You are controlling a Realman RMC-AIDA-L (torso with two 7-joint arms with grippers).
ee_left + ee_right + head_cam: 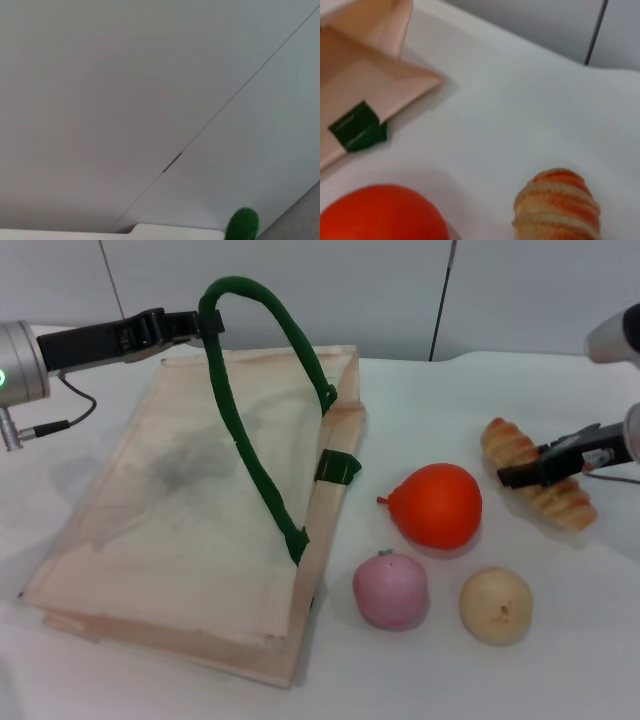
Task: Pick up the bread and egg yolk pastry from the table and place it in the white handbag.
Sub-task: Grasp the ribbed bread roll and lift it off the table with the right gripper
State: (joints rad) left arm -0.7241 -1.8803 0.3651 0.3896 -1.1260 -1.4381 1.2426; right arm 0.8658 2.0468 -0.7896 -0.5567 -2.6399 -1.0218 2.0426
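1. Currently the right gripper [535, 471] is lying across the middle of the bread [510, 443], its dark fingers straddling the loaf; whether the grip is firm I cannot tell. The loaf is still resting on the table [560, 660].
2. The left gripper [195, 325] is pinching the top of the green handle [225, 390] and holding it raised above the bag [180, 530], presumably to keep the mouth lifted so food can be dropped in.
3. In the right wrist view the striped end of the bread [559, 205] is showing, with the orange fruit [380, 212] nearby and the bag's corner [380, 90] further off.
4. The pastry [496, 606] is sitting untouched near the table's front, just beside the pink fruit [391, 589]; the orange fruit [437, 504] is standing between the bread and the bag.
5. Judgement: the bread pick is in hand; the pastry is not yet started.
6. Room: bare table is lying behind the orange fruit, so a path to the bag's right edge [330, 500] is looking open if the loaf is carried over or behind that fruit. The raised handle is arching across the opening, so the entry gap is limited.
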